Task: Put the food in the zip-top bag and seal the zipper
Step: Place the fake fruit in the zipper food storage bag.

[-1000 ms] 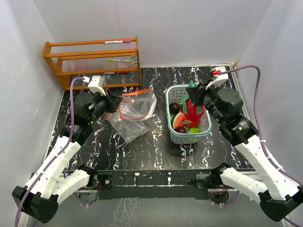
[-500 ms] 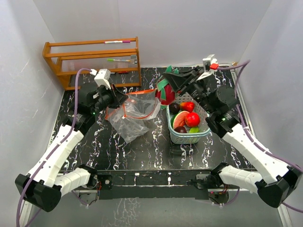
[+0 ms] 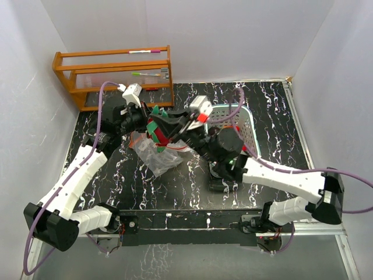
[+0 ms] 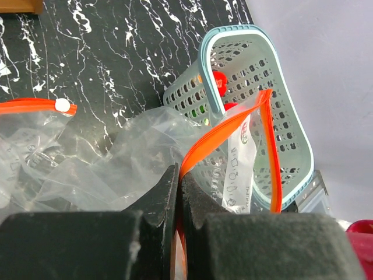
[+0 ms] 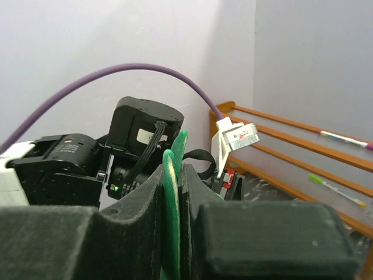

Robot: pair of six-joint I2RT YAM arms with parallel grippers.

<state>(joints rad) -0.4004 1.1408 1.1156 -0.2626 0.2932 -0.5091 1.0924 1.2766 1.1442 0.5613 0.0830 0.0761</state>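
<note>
My left gripper [image 3: 145, 119] is shut on the red-orange zipper strip [image 4: 215, 137] of the clear zip-top bag [image 3: 155, 156] and holds the mouth up. The bag's body hangs crumpled onto the table. My right gripper [image 3: 173, 126] has reached across to the left. It is shut on the green leaf [image 5: 173, 175] of a red and green toy fruit [image 3: 157, 130], held right at the bag's mouth beside the left gripper. In the left wrist view a small red fruit [image 4: 220, 79] shows inside the basket [image 4: 256, 116]. The rest of the food is hidden by the right arm.
The pale teal basket [image 3: 249, 114] stands right of centre, half covered by my right arm. A wooden rack [image 3: 111, 76] with pens stands at the back left. White walls close in at the left, back and right. The zipper's white slider [image 4: 62, 105] sits at the strip's far end.
My right arm has swung left from the basket, carrying the red and green fruit to the bag's mouth. My left gripper has moved slightly back and right, still holding the strip.
</note>
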